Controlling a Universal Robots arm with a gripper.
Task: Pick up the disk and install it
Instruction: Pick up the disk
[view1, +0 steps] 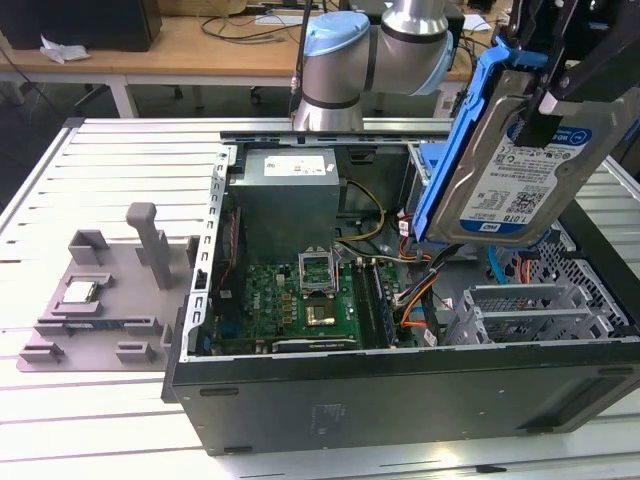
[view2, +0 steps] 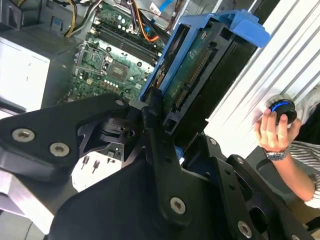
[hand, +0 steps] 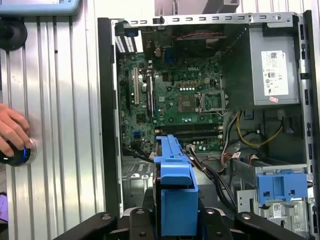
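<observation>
The disk (view1: 520, 175), a silver drive with a white-and-blue label and a blue rail frame, hangs tilted in the air above the open computer case (view1: 400, 385), at the exterior view's right. My gripper (view1: 535, 85) is shut on it from above, black fingers clamping its upper end. In the second wrist view the disk's green circuit-board underside (view2: 192, 75) points toward the motherboard, held between the black fingers (view2: 150, 117). In the first wrist view the disk's blue frame (hand: 175, 192) stands edge-on over the case's drive area.
Inside the case lie the motherboard (view1: 300, 300), a grey power supply (view1: 290, 195), cables and a metal cage with a bare blue bracket (hand: 280, 186). A grey fixture plate (view1: 100, 300) with a small chip lies on the exterior view's left. A person's hand (hand: 12, 135) rests on a knob.
</observation>
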